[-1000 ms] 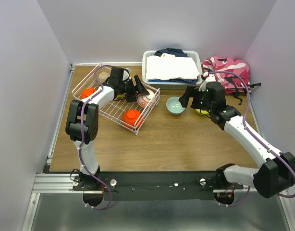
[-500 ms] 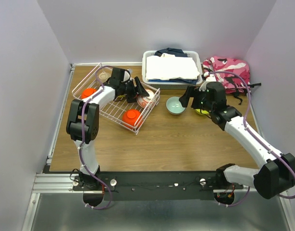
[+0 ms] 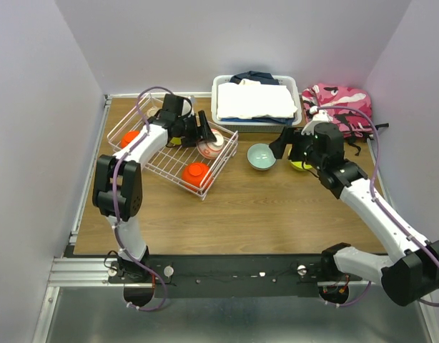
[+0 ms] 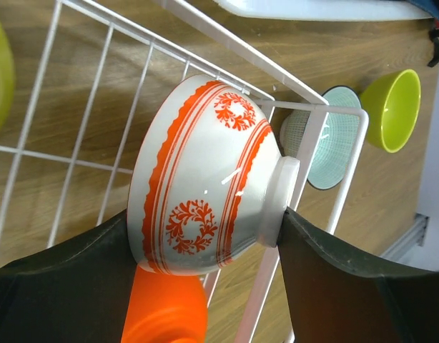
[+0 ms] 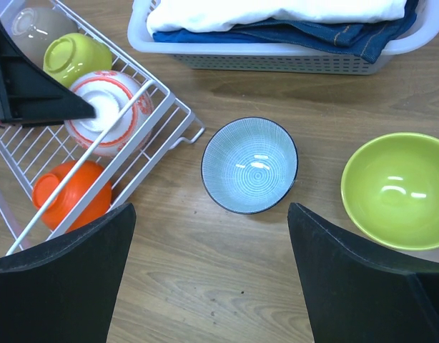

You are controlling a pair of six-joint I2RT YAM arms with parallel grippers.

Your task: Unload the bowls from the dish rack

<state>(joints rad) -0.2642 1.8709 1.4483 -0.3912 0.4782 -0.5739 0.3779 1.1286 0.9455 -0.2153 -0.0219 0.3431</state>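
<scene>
Wood desk [image 3: 277, 207]. Patterned bowl [image 4: 205, 143] on its side at rack [image 3: 159, 166] corner, pinched rim-to-foot by left tool [image 4: 205, 221]; inside hidden, contact with wire unclear. Orange bowl [image 4: 166, 314] beneath, half cut off. Right tool [image 5: 210, 211] wide apart, empty, over blue bowl [image 5: 249, 166]; lime bowl [image 5: 395, 189] beside, both on desk.

White bowl [image 4: 205, 179], orange-red wreaths and stripes; pale blue bowl [image 5: 249, 166], fine radial lines; lime bowl [image 5: 395, 189]; orange bowl [image 5: 69, 193]; white rack [image 4: 312, 107].
</scene>
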